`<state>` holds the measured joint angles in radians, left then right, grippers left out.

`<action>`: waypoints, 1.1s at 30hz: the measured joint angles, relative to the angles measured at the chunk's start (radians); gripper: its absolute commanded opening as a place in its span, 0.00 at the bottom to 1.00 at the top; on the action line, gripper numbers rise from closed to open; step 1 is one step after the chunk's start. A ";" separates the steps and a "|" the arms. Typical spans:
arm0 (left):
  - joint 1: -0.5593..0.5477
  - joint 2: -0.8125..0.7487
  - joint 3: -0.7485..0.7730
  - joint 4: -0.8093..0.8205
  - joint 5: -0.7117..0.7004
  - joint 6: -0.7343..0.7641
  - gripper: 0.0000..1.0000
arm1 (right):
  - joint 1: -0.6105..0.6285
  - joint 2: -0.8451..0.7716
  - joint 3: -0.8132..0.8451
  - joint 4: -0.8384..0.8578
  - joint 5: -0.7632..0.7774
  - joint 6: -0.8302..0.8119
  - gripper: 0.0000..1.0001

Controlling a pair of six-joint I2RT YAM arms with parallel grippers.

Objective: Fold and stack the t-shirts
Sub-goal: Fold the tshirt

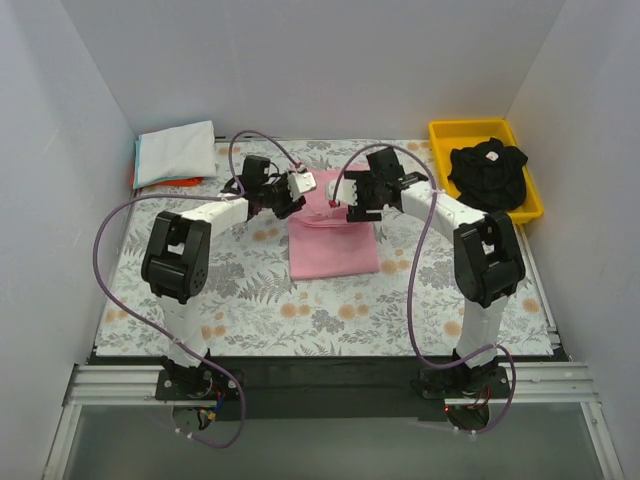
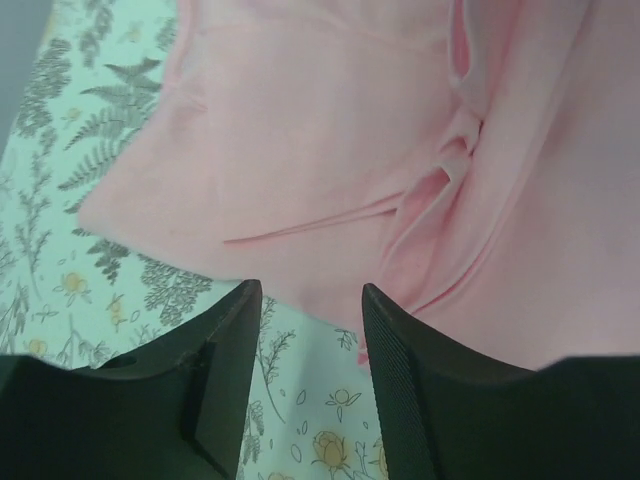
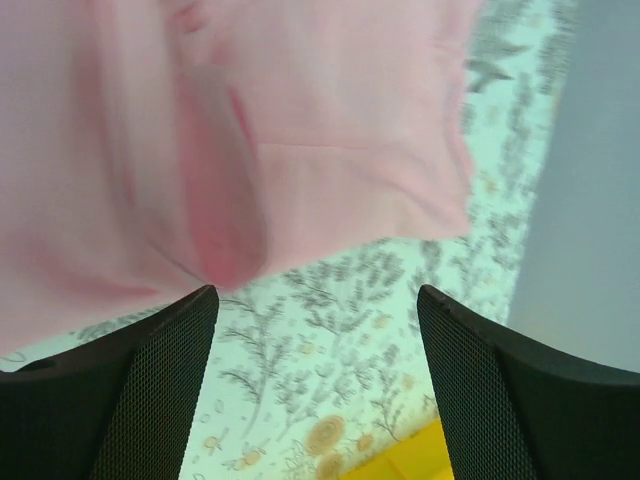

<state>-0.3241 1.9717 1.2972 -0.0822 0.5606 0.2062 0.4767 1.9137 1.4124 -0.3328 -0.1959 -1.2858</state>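
The light pink t-shirt (image 1: 333, 248) lies partly folded in the middle of the floral cloth, its far end rumpled under the two grippers. My left gripper (image 1: 300, 187) hovers over its far left corner, open, with only table cloth between the fingertips (image 2: 310, 300); the pink cloth (image 2: 330, 150) lies just beyond them. My right gripper (image 1: 347, 196) is over the far right part, open wide and empty (image 3: 315, 300), with the pink shirt (image 3: 250, 140) just ahead. A black t-shirt (image 1: 488, 172) sits bunched in the tray. Folded white and pale blue shirts (image 1: 177, 152) are stacked at the back left, with an orange one (image 1: 182, 182) showing underneath.
The yellow tray (image 1: 442, 132) stands at the back right corner. White walls close in the left, back and right sides. The floral table cloth (image 1: 330, 310) covers the table in front of the pink shirt. Purple cables loop over both arms.
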 measured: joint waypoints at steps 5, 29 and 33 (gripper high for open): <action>0.019 -0.105 0.032 -0.041 0.006 -0.216 0.55 | -0.046 -0.022 0.206 -0.106 -0.041 0.251 0.85; -0.035 0.063 0.264 -0.286 0.049 -0.847 0.61 | -0.251 0.107 0.027 -0.322 -0.473 1.045 0.52; -0.050 0.108 0.282 -0.311 0.032 -0.851 0.62 | -0.251 0.107 -0.030 -0.301 -0.497 1.055 0.47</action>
<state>-0.3744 2.0800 1.5795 -0.3931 0.5926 -0.6445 0.2256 2.0209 1.3827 -0.6334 -0.6926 -0.2306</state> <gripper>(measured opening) 0.611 0.495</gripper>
